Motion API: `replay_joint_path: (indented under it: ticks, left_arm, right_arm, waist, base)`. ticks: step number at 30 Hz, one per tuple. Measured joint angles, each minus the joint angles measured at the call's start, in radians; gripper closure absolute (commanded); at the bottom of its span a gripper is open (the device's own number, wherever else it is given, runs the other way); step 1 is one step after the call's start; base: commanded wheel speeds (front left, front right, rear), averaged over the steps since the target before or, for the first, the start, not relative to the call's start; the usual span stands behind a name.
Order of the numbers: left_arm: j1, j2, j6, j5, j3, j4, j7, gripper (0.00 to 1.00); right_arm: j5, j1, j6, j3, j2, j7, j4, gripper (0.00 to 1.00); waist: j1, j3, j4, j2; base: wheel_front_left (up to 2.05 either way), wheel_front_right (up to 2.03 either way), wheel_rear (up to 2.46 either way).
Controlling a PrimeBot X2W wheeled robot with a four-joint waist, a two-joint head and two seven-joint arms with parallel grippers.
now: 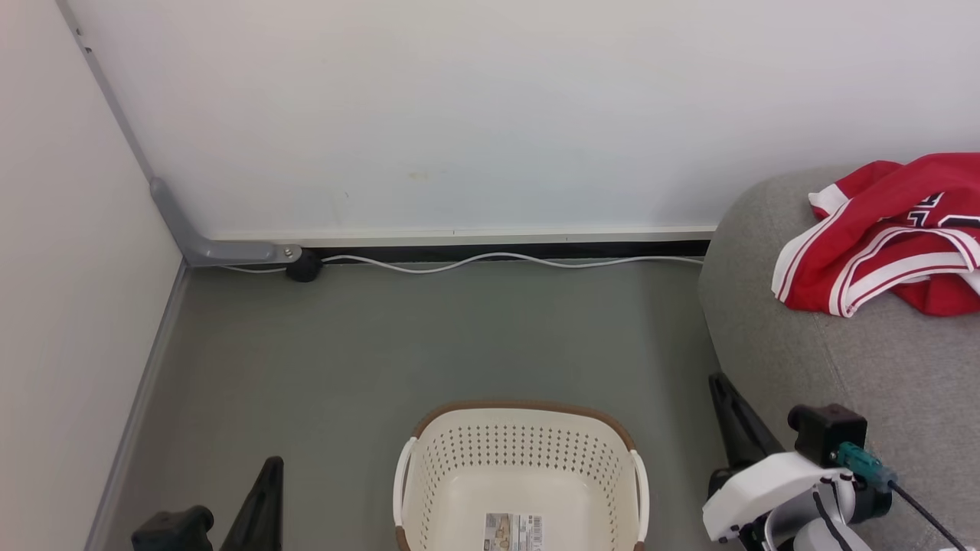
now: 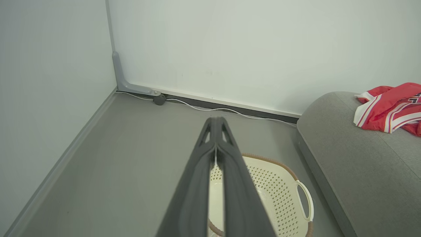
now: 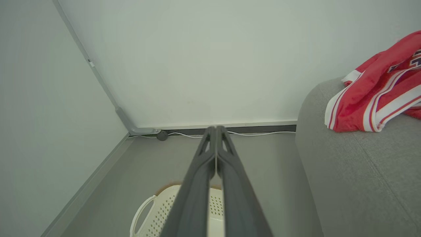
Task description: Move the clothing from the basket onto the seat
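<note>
Red clothing (image 1: 880, 237) lies crumpled on the seat (image 1: 773, 337), its long axis across the head view, well right of the basket (image 1: 521, 451). Left wrist view: left gripper (image 2: 215, 122) pressed together, empty. Right wrist view: right gripper (image 3: 215, 130) likewise closed, empty.

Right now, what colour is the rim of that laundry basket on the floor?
The basket rim is brown; the head view shows it best.

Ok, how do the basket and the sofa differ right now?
The basket is cream perforated plastic with a brown rim; the sofa is light-grey fabric. The basket is far smaller than the sofa. The basket's visible inside is bare but for a paper label; the sofa carries the red clothing. Both stand on the grey floor.
</note>
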Motion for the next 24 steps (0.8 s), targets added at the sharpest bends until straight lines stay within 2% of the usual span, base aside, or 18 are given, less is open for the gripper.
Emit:
replay_joint_path:
  ticks: [12, 24]
  left_arm:
    - [0.002, -0.016, -0.006, -0.109, 0.033, 0.004, 0.021, 1.00]
    - [-0.002, -0.040, -0.033, -0.224, 0.079, 0.019, 0.057, 1.00]
  right_arm:
    - [0.117, -0.001, 0.011, -0.055, 0.009, 0.043, 0.011, 1.00]
    - [0.270, -0.010, 0.028, -0.106, 0.017, 0.086, 0.012, 1.00]
  waist:
    - [0.0000, 0.010, -0.009, 0.0000]
    - [0.0000, 0.022, -0.020, 0.0001]
  base:
    - [0.00, 0.00, 0.00]
    - [0.00, 0.00, 0.00]
